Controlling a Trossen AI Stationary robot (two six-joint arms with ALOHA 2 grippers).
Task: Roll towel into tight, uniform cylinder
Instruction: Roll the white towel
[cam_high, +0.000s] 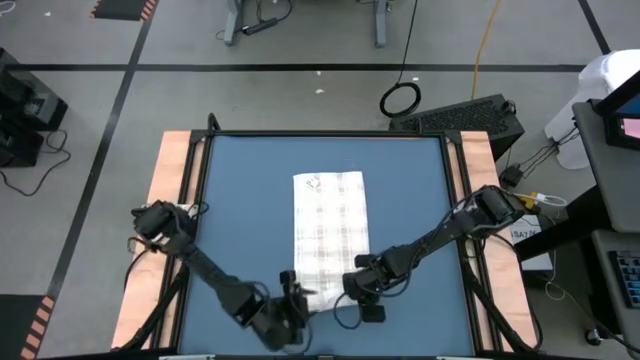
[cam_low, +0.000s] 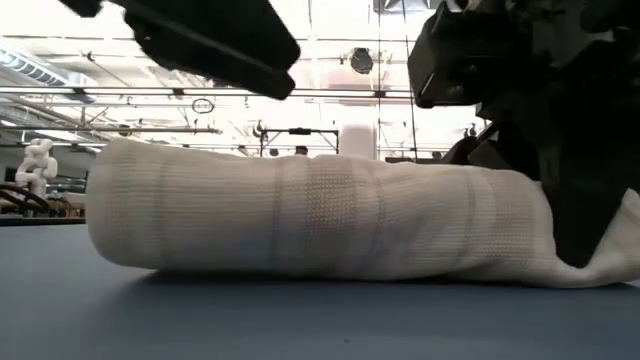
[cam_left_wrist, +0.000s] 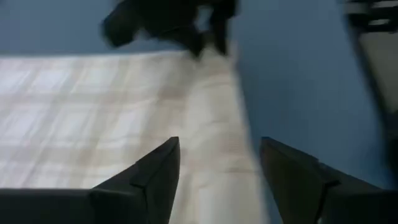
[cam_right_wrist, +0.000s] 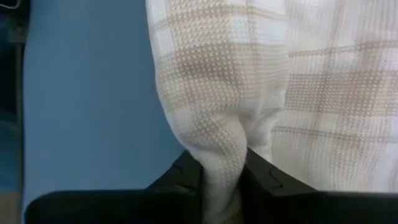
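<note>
The white towel (cam_high: 330, 225) with faint checked lines lies flat on the blue mat (cam_high: 240, 200). Its near end is rolled into a thick roll (cam_low: 320, 230) that rests on the mat. My left gripper (cam_left_wrist: 217, 180) is open over the roll's left end, one finger on each side of it. In the low view the left arm (cam_low: 200, 40) hangs clear above the roll. My right gripper (cam_right_wrist: 224, 180) is shut on the roll's right end (cam_high: 352, 285). My right gripper pinches a bunched fold of the towel (cam_right_wrist: 224, 158) at the roll's right end between its two fingers, coming steeply from above. Several layers are gathered between the fingertips (cam_right_wrist: 186, 177). The roll lies on the mat, and the cloth puckers toward the pinch.
Wooden strips (cam_high: 170, 200) border the mat on both sides. Bare blue mat lies left and right of the towel. A black box (cam_high: 470, 115) stands beyond the table's far right corner.
</note>
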